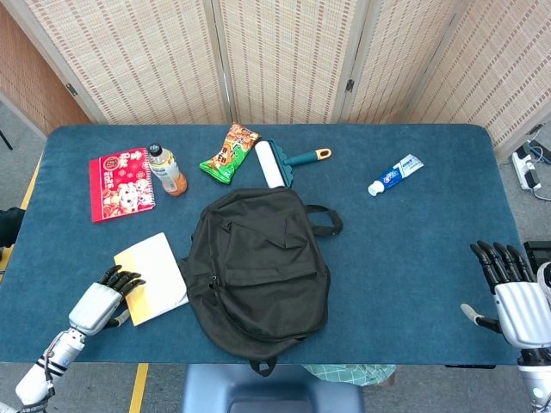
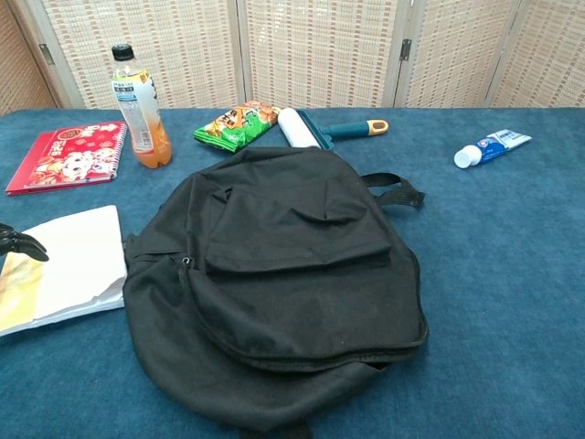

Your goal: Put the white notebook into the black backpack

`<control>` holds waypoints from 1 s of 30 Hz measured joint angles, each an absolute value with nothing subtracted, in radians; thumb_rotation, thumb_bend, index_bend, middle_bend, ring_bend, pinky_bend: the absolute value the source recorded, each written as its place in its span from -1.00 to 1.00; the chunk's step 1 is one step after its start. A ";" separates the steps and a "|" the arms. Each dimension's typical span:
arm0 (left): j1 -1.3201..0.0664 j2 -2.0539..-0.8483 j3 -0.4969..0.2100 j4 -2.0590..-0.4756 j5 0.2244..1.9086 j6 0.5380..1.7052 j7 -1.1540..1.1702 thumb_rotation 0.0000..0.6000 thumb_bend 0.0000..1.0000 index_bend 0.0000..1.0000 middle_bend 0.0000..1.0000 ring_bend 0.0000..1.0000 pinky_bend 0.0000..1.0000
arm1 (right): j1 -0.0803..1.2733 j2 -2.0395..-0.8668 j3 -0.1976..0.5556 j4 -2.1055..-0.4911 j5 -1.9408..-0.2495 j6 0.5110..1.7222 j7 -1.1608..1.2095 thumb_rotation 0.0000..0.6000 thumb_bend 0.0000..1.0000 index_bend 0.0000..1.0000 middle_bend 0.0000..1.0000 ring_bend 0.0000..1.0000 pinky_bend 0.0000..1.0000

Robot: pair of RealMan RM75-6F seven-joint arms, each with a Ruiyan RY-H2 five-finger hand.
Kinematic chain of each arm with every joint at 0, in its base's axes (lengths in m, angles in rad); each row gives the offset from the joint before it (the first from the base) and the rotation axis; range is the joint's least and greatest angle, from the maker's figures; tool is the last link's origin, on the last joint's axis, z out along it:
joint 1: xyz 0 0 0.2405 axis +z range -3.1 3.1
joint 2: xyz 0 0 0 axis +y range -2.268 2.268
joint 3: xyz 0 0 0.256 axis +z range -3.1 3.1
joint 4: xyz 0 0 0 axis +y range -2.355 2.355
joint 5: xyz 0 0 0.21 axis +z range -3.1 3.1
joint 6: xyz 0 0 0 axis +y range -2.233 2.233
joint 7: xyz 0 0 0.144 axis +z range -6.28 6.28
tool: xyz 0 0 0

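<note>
A blue-clothed table [image 1: 413, 249] carried a black backpack [image 1: 258, 267], a white notebook [image 1: 155, 277], a red notebook [image 1: 120, 184], an orange drink bottle [image 1: 165, 169], a green snack packet [image 1: 230, 153], a lint roller [image 1: 280, 162] and a toothpaste tube [image 1: 395, 175].

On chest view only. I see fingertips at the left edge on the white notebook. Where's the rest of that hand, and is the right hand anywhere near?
Observer: Head view shows the whole left hand at the table's near left corner, fingers lying on the near left edge of the white notebook.
Operator: Right hand?
Observer: The right hand hangs at the table's near right corner, fingers apart, holding nothing, far from the black backpack.
Operator: Notebook clear of the bag?
Observer: From above, its right edge sits right against the backpack's left side; I cannot tell whether it is tucked under.
</note>
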State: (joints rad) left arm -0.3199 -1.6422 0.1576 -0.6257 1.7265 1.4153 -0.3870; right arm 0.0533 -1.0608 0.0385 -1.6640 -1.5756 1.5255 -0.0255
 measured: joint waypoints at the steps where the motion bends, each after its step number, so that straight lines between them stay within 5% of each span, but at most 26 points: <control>1: -0.320 -1.644 0.158 -0.627 1.727 1.416 -0.389 1.00 -0.24 -0.48 -0.54 -0.58 -0.71 | 0.054 -1.061 0.039 -1.663 -1.576 1.526 -0.025 1.00 -0.91 -1.00 -0.79 -0.91 -0.92; 30: -0.376 -1.734 0.072 -0.609 1.658 1.404 -0.564 1.00 -0.13 -0.20 -0.36 -0.44 -0.60 | 0.046 -1.058 0.040 -1.658 -1.577 1.538 -0.017 1.00 -0.91 -1.00 -0.79 -0.91 -0.92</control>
